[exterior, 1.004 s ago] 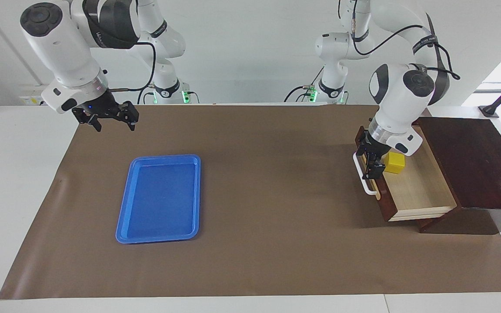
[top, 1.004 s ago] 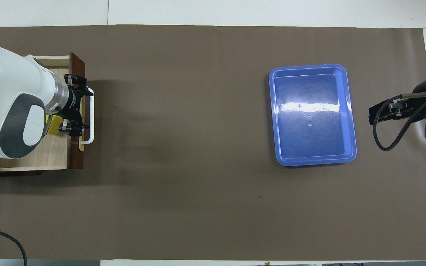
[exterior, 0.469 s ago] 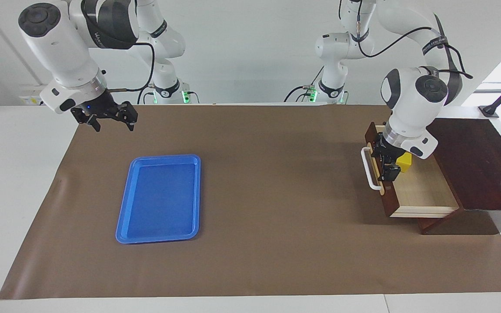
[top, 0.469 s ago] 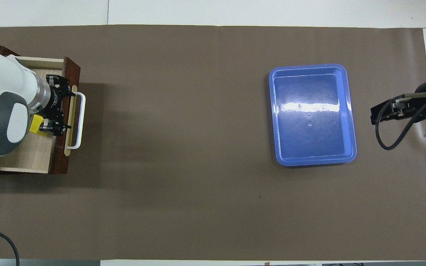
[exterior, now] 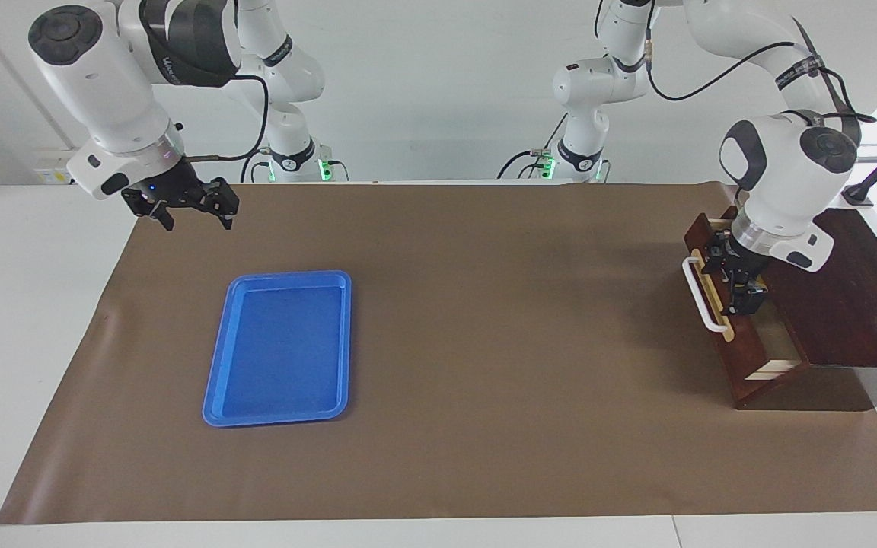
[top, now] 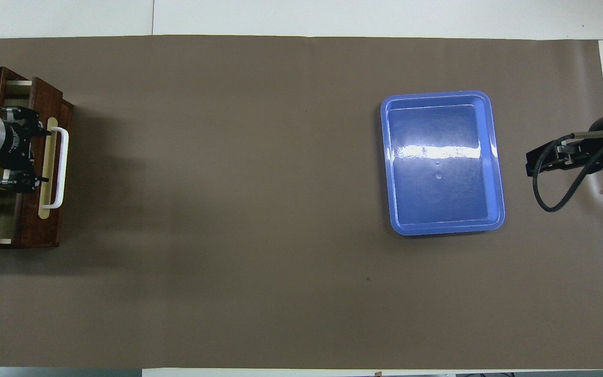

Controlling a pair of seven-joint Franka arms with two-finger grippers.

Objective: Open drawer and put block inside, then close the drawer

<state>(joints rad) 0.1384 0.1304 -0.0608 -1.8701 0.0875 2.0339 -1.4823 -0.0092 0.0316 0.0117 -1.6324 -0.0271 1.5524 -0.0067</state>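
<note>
The dark wooden drawer is pushed almost fully into its matching box, with only a thin strip of light interior showing. Its white bar handle faces the middle of the table. My left gripper is open, its fingers spread along the top edge of the drawer front just inside the handle; it also shows in the overhead view, above the drawer front. The yellow block is hidden. My right gripper is open and empty, waiting over the mat's edge at the right arm's end.
A flat blue tray lies on the brown mat toward the right arm's end, and shows in the overhead view. The drawer box stands at the left arm's end of the mat.
My left gripper has moved toward the box with the drawer front, sliding the drawer from well open to nearly shut. The yellow block has gone out of sight. The right arm barely moved.
</note>
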